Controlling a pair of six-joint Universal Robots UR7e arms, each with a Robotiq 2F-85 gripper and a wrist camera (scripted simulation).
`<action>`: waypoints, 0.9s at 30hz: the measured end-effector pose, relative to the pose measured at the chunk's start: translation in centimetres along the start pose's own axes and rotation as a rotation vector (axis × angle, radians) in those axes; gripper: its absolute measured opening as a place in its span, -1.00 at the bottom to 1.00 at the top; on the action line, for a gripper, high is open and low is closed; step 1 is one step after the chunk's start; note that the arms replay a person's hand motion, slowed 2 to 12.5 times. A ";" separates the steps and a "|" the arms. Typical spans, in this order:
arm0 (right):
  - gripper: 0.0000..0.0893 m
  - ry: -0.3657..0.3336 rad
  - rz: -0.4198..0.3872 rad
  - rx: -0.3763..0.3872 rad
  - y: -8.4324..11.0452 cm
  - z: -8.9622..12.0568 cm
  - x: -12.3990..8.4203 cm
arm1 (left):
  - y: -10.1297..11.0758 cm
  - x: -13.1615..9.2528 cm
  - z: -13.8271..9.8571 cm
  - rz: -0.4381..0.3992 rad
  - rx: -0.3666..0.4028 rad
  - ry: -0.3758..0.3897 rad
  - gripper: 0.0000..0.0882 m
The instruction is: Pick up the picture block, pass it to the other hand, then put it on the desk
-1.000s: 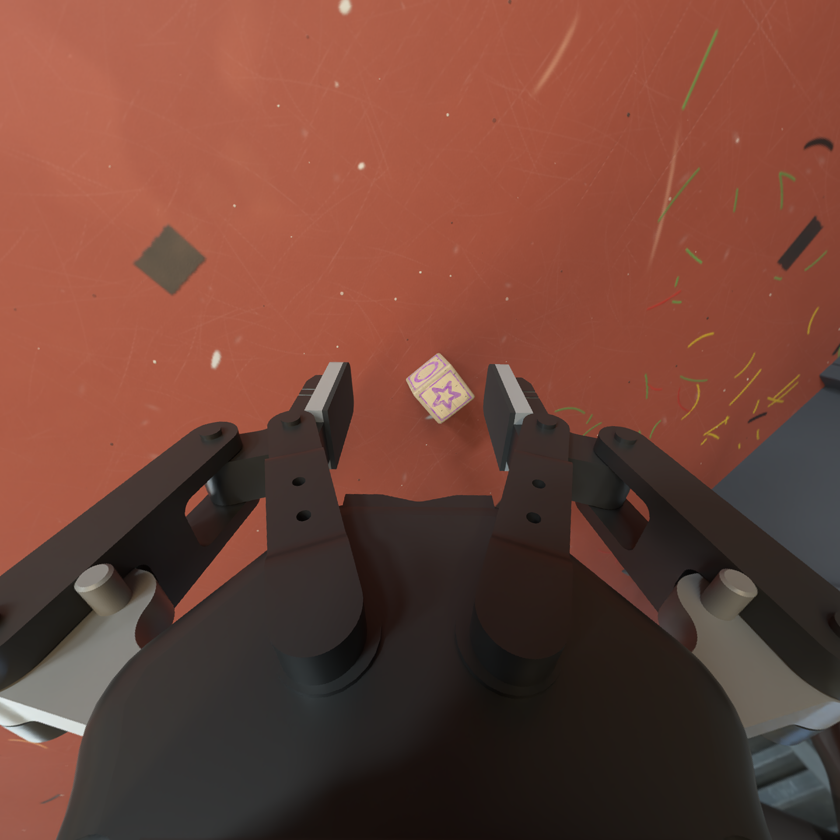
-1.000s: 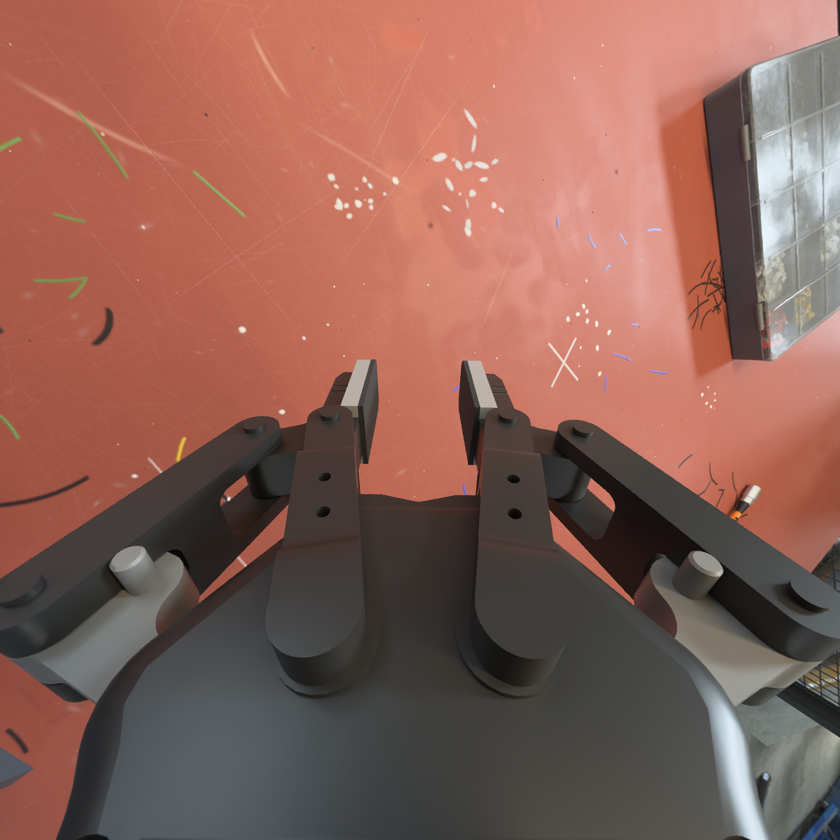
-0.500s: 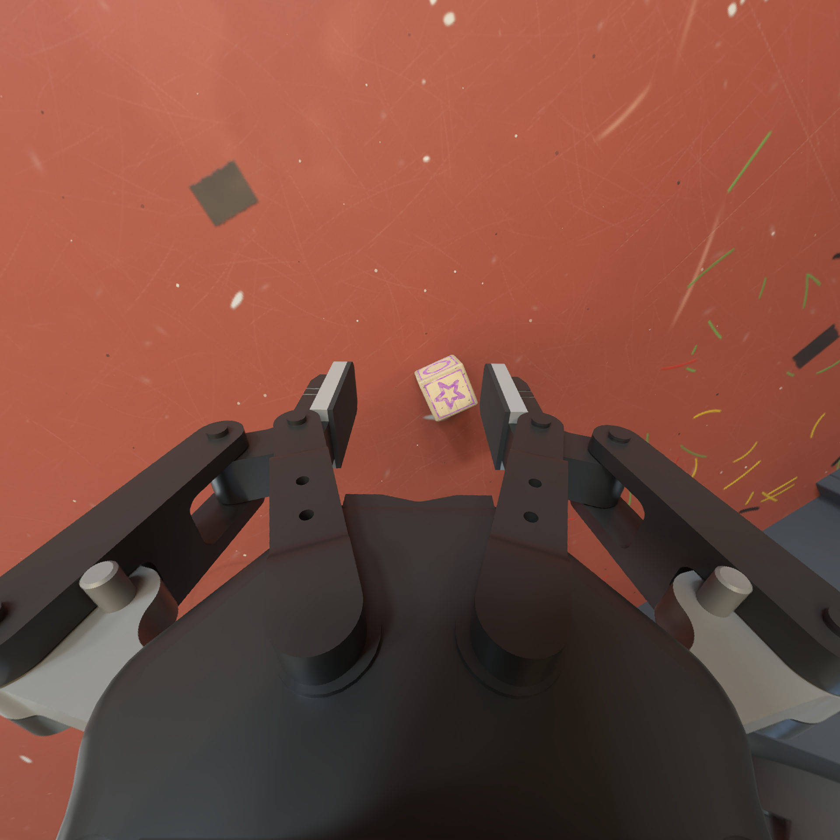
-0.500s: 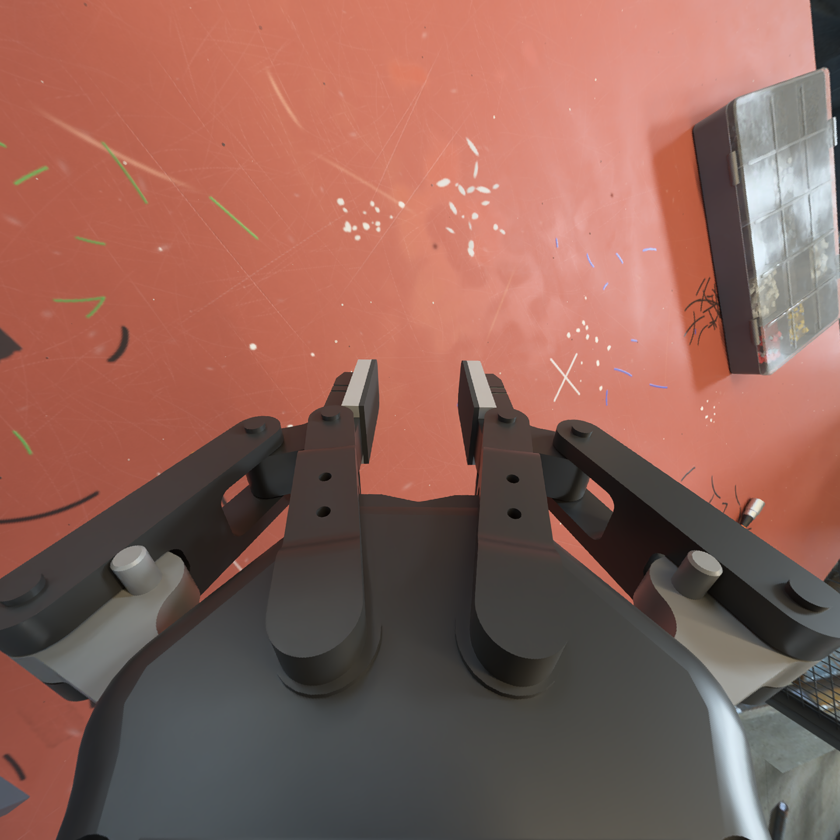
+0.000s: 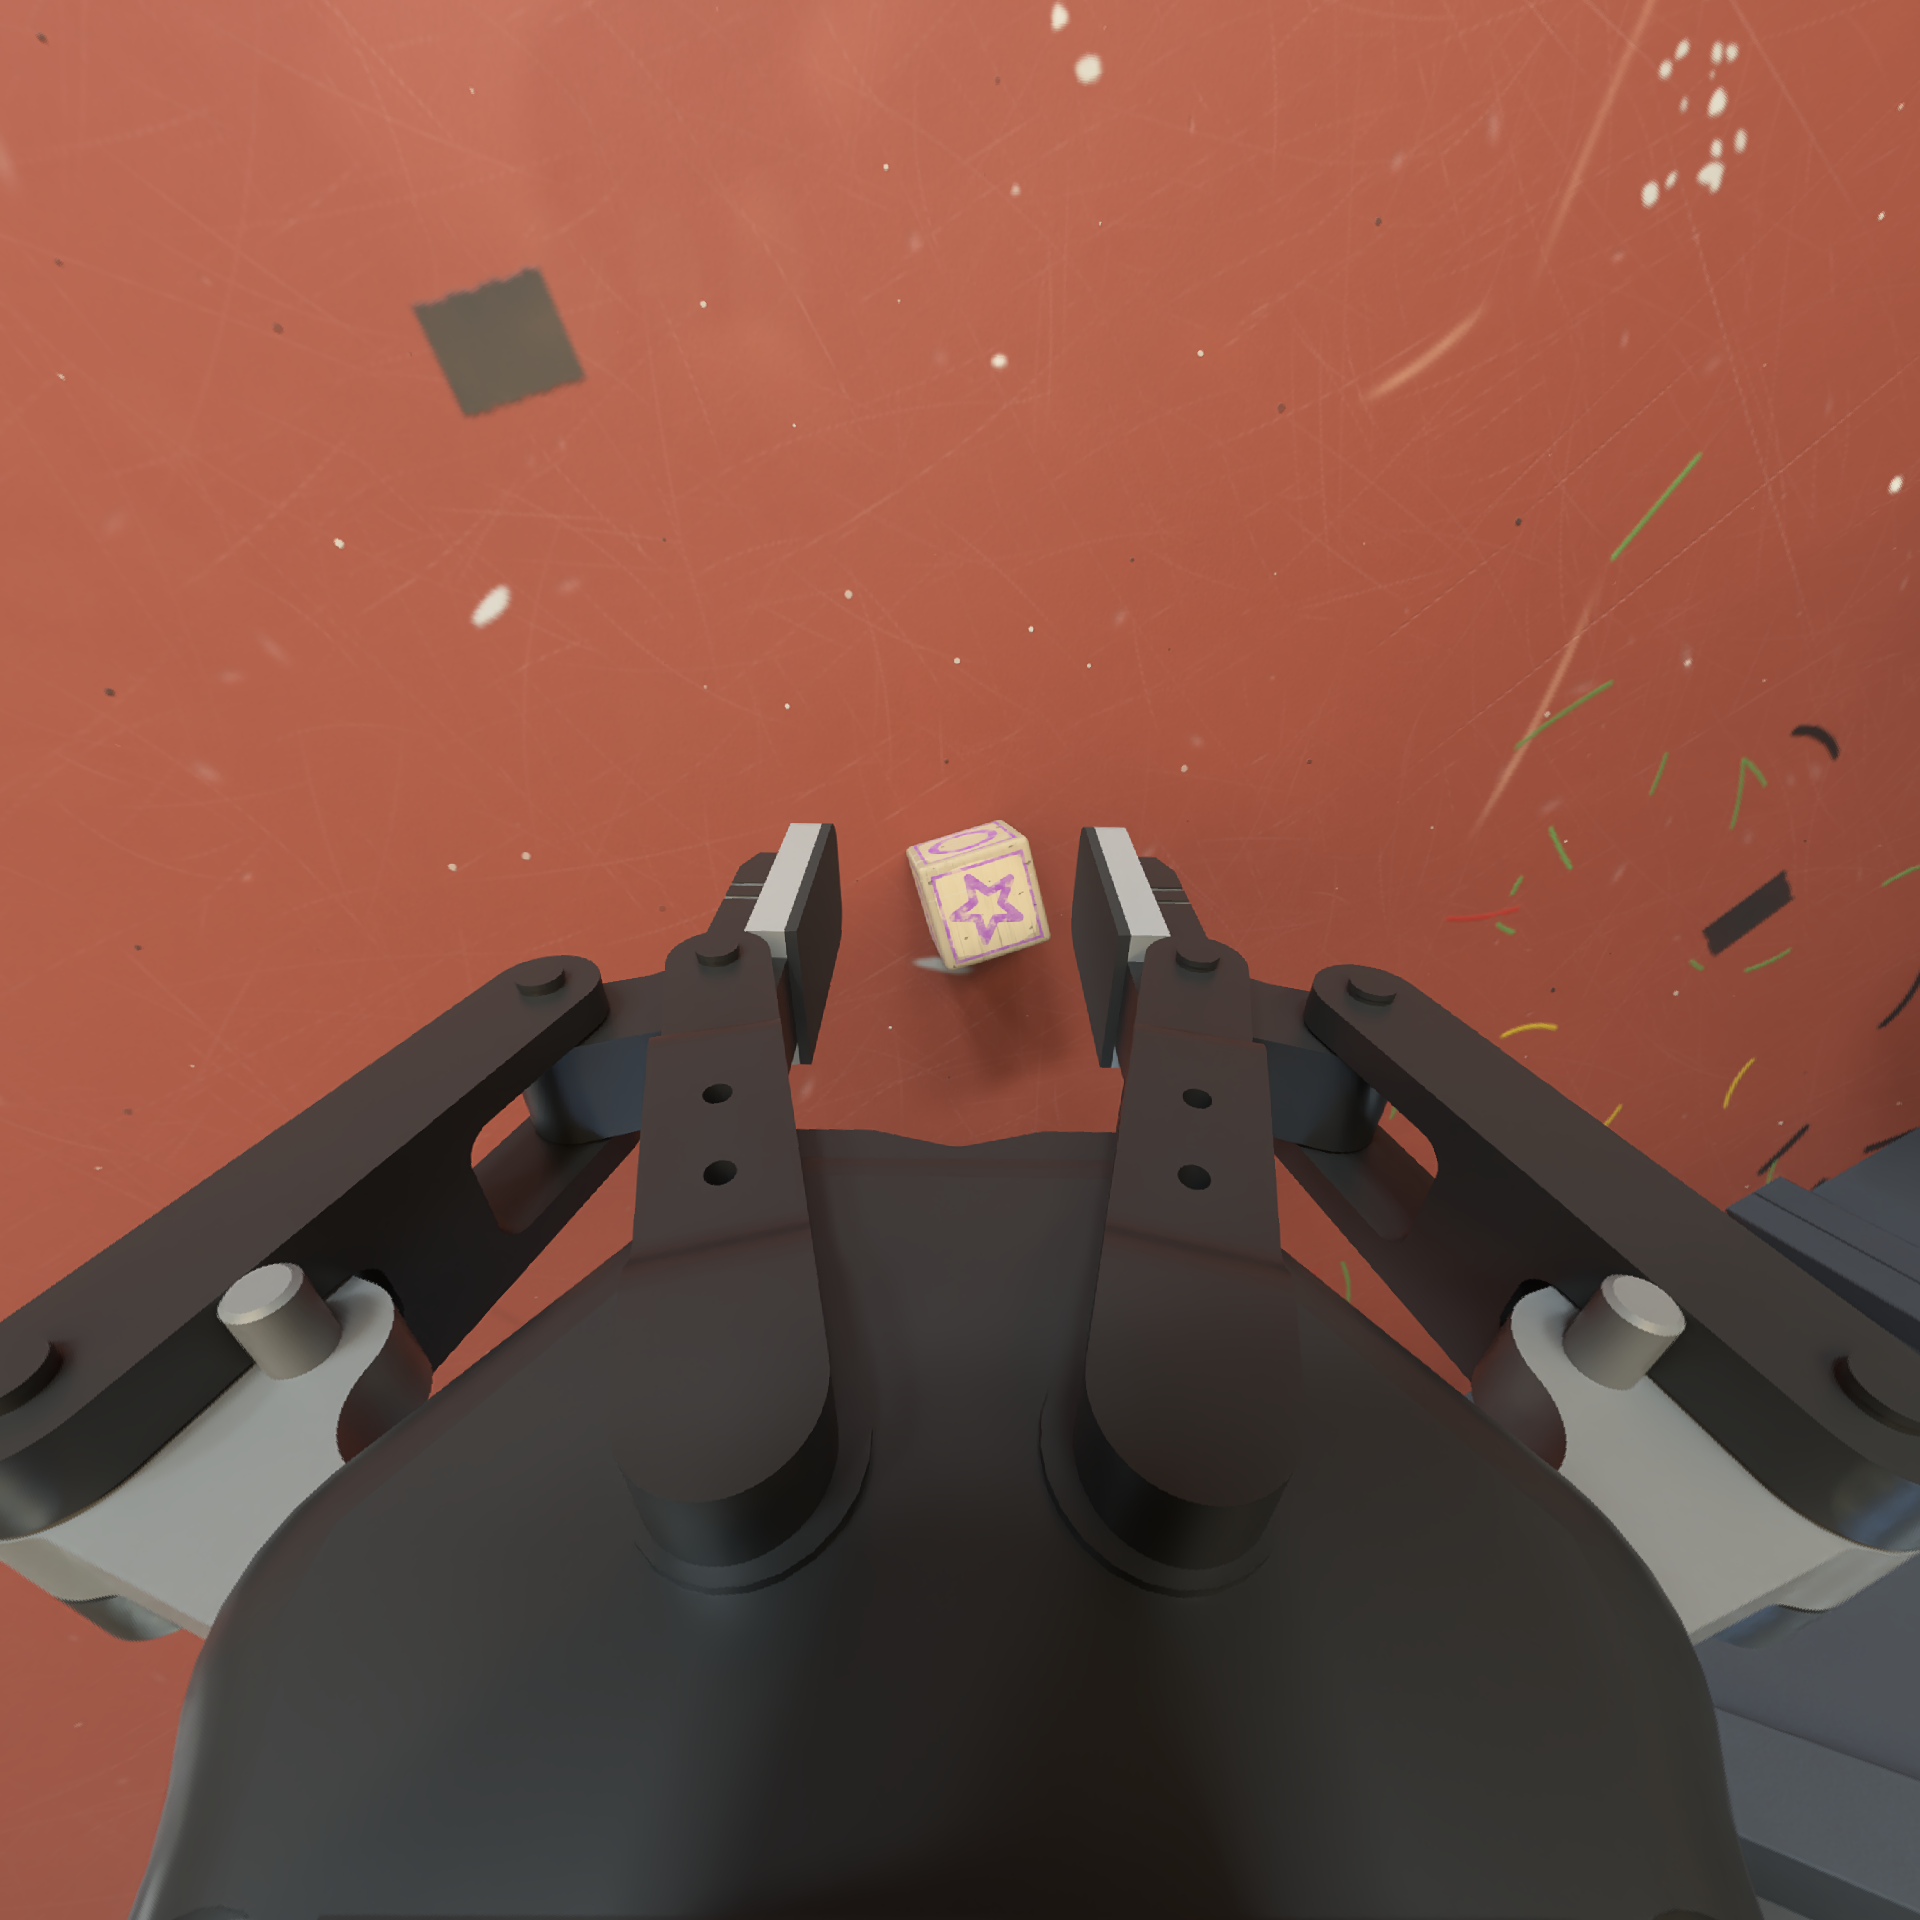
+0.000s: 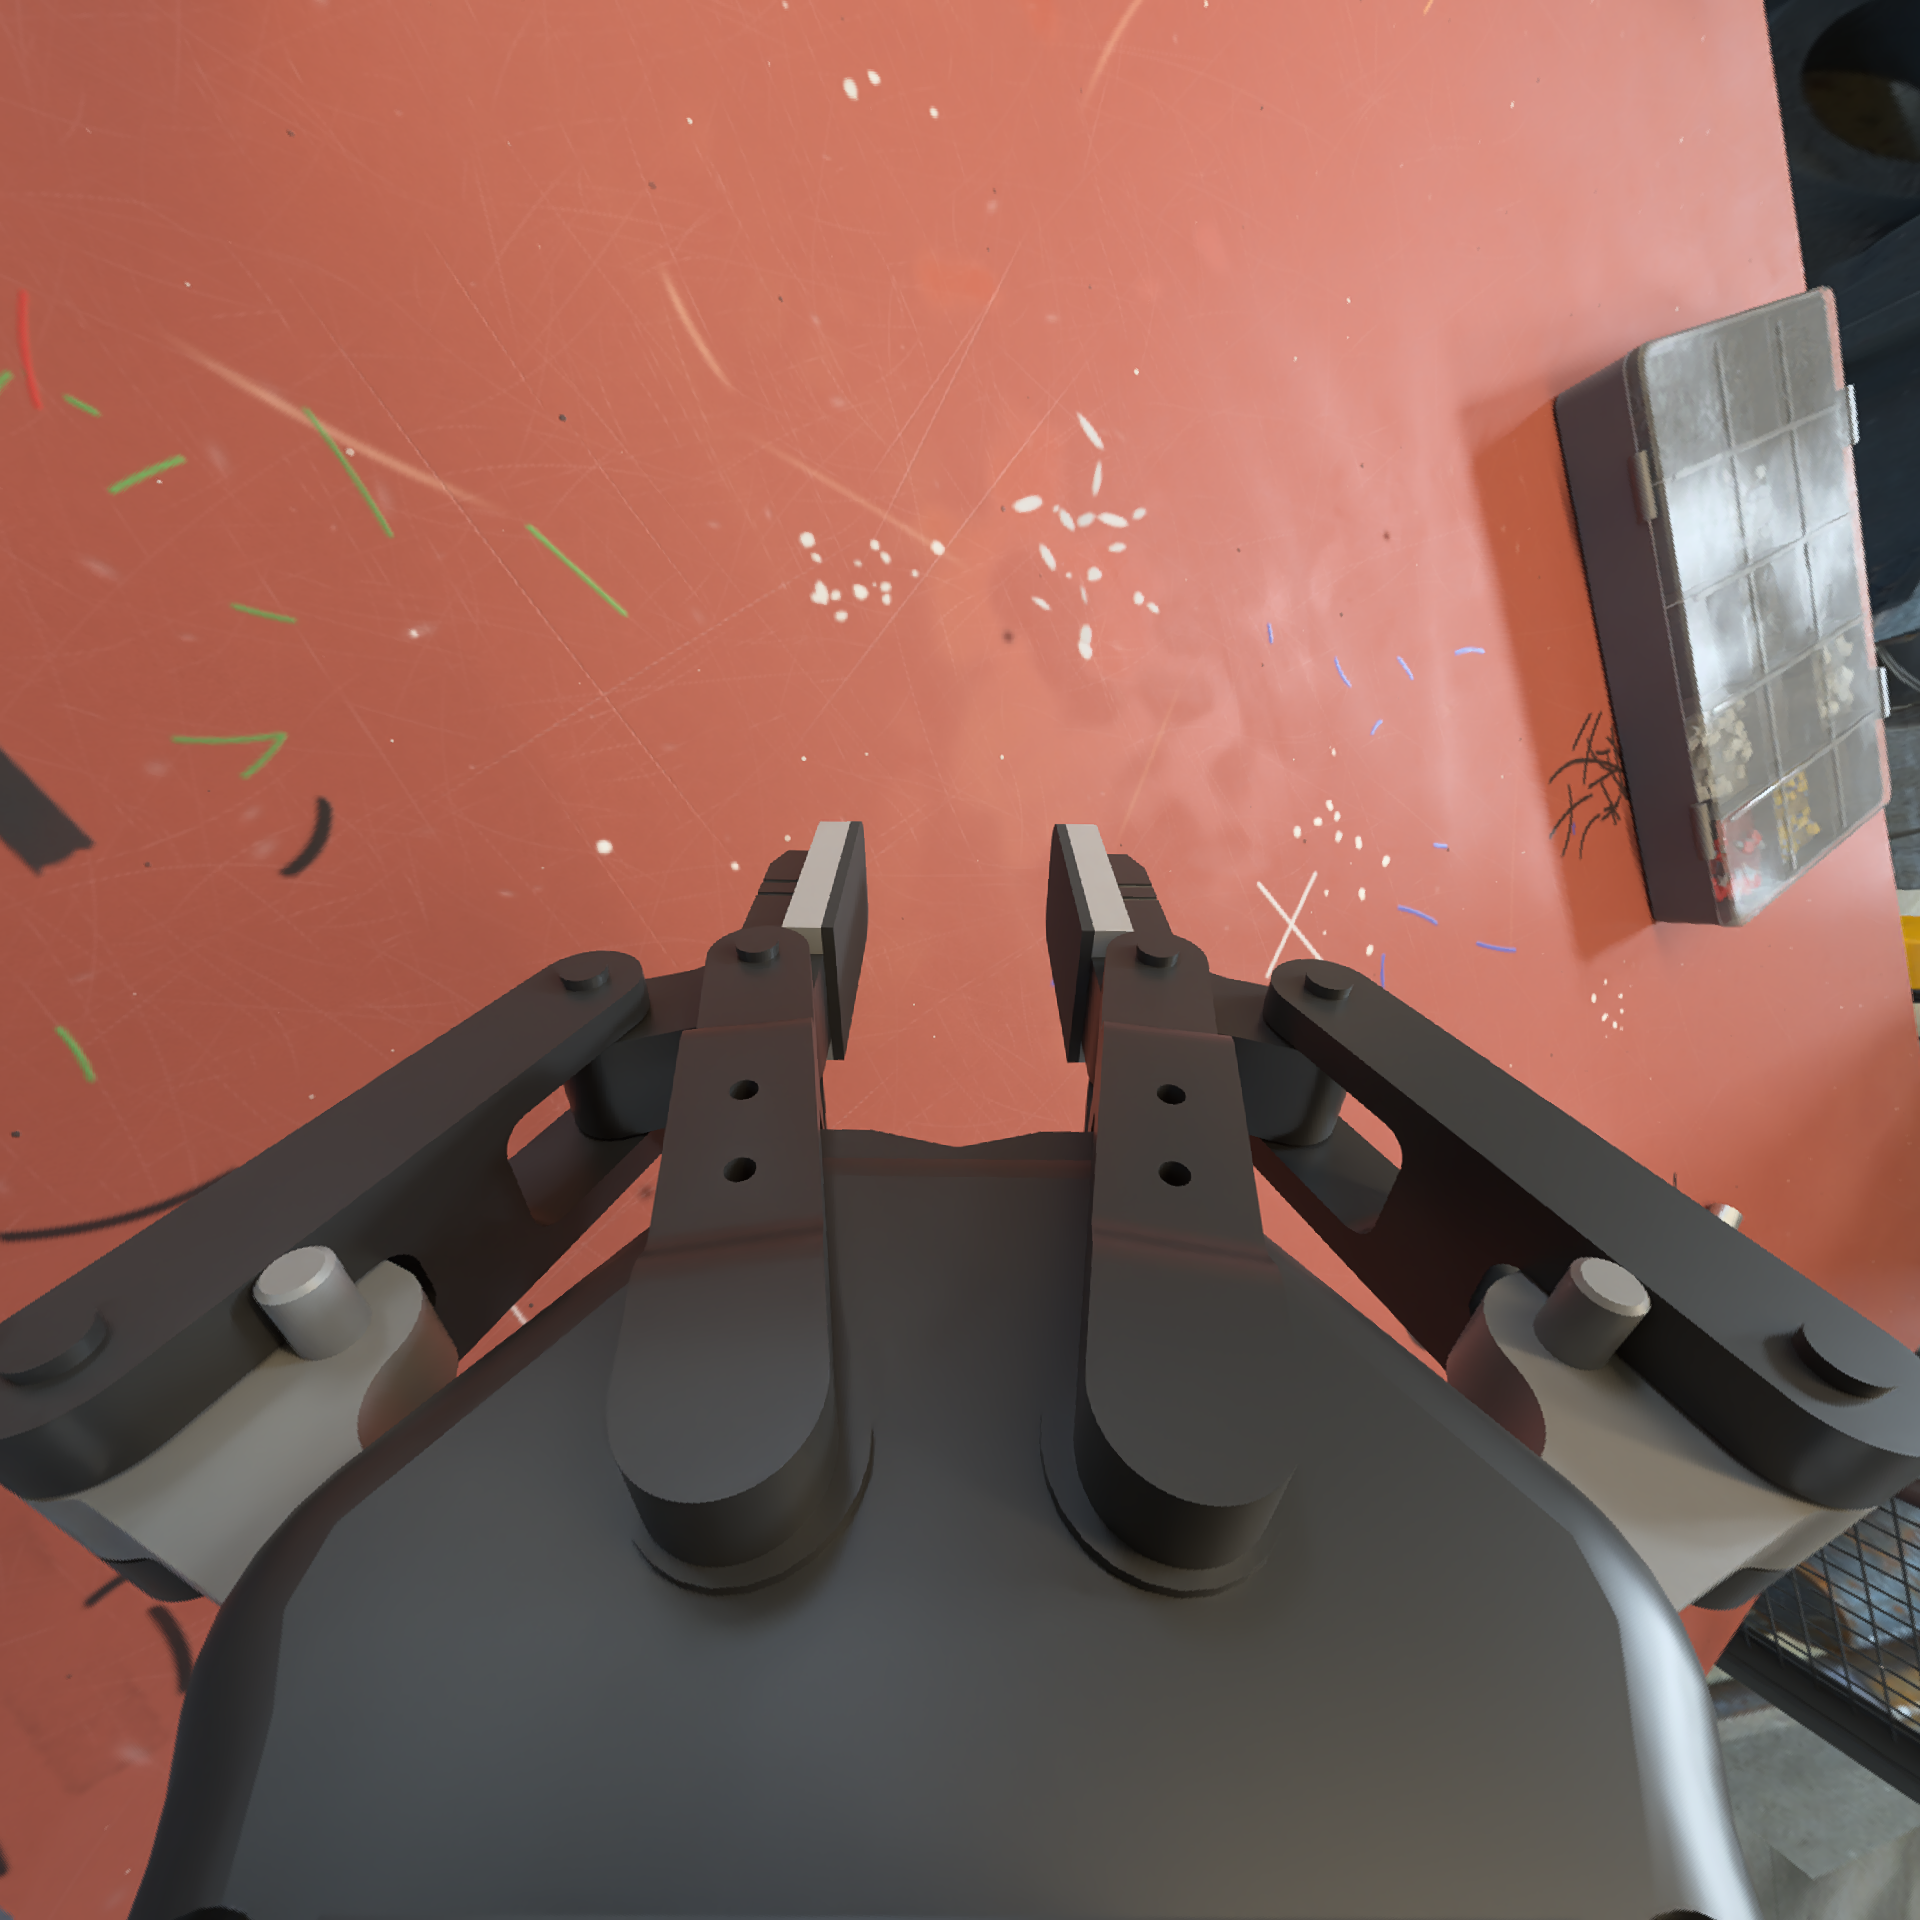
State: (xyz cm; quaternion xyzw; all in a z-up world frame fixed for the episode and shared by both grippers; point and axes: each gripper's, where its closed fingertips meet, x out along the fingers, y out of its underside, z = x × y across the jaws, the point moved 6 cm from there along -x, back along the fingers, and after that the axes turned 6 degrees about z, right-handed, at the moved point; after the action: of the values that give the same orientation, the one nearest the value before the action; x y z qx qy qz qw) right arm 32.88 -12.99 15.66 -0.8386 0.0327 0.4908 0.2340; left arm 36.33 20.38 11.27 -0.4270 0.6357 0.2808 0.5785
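The picture block (image 5: 979,894) is a small pale wooden cube with a purple star on one face and a purple ring on another. It lies on the red desk (image 5: 935,468), seen in the left wrist view. My left gripper (image 5: 956,914) is open above the desk, its two fingers either side of the block with gaps on both sides, not touching it. My right gripper (image 6: 956,914) is open and empty over a bare stretch of the desk (image 6: 623,260). The block does not show in the right wrist view.
A grey compartment box (image 6: 1745,613) with a clear lid lies at the desk's right edge. A dark square patch (image 5: 499,341) marks the desk at upper left. A grey structure (image 5: 1829,1236) shows at the lower right. Paint marks and scratches cover the surface.
My left gripper has shifted so the block now sits centred between its fingers, and the block looks about the same size. The right wrist view has drifted, and the compartment box now sits lower and farther in.
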 end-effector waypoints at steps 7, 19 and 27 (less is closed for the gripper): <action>-0.29 -0.003 -0.031 -0.012 -0.3 0.1 0.0 | 0.3 0.8 0.0 -0.002 -0.041 0.027 0.01; -0.30 -0.008 -0.070 -0.034 -0.4 0.2 -0.2 | 1.1 1.9 -0.1 0.007 -0.099 0.054 0.42; -0.30 -0.007 -0.097 -0.041 -0.2 0.1 -0.4 | 1.6 2.3 -0.1 0.023 -0.122 0.029 0.68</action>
State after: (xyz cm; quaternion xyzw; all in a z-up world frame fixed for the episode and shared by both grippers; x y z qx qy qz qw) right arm 32.64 -12.88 16.04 -0.8421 -0.0191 0.4825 0.2404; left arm 34.94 20.55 8.85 -0.4579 0.6306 0.3196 0.5389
